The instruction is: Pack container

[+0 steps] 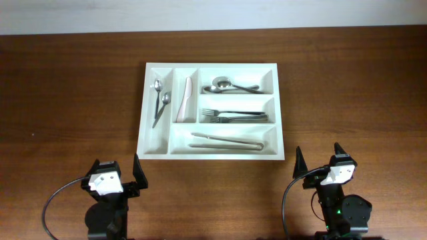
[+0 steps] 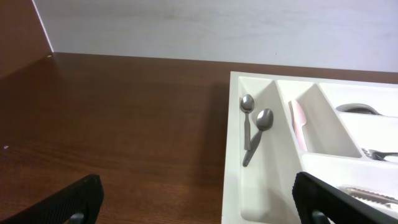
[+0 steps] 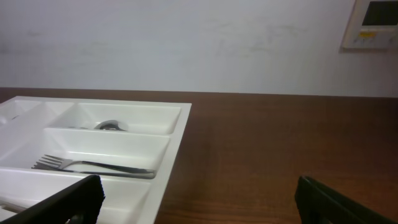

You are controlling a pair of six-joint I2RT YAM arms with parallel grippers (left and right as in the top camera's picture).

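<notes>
white cutlery tray (image 1: 220, 157) lies mid-table (image 1: 67, 100), holding teaspoons (image 1: 160, 100), a pink knife (image 1: 185, 100), spoons (image 1: 230, 85), forks (image 1: 230, 116) and tongs (image 1: 227, 141). left gripper (image 1: 117, 163) and right gripper (image 1: 318, 155) hover just before it, jaws spread wide, empty.

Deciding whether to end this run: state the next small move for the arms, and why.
Probably none: leave the left gripper and right gripper parked, open and empty. The container already holds small spoons, a pale knife, large spoons, forks and tongs, each kind in its own compartment, and I see no cutlery outside it.
</notes>
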